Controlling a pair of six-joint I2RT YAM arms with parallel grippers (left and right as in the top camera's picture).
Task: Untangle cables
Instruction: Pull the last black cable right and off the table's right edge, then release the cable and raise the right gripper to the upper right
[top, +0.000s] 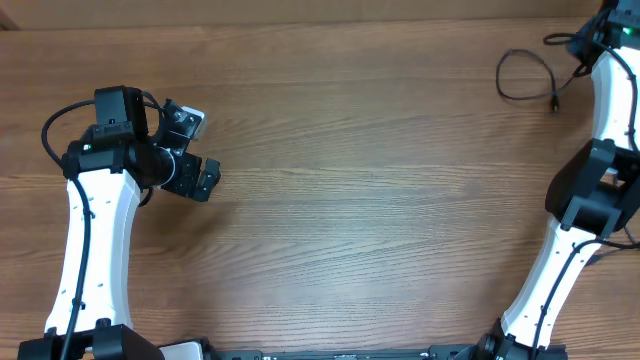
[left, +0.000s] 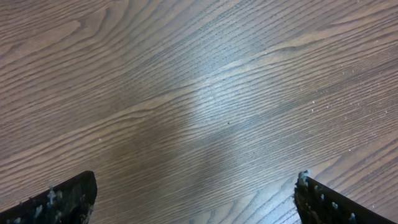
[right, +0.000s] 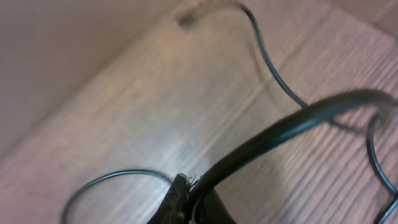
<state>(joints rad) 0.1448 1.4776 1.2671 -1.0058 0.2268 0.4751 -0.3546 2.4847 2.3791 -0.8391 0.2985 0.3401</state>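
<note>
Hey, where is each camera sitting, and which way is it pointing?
Overhead: above the table, facing down; shows left arm, right arm, cable.
Left wrist: faces down at bare wood between the fingers of the open left gripper.
Right wrist: close behind the right gripper, shut on the cable.
Shared: overhead and right wrist both show the cable.

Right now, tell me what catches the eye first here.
A thin black cable loops at the far right corner of the table, one strand pinched in the right arm's fingers. The left arm's fingers gape wide over bare wood on the left side.
</note>
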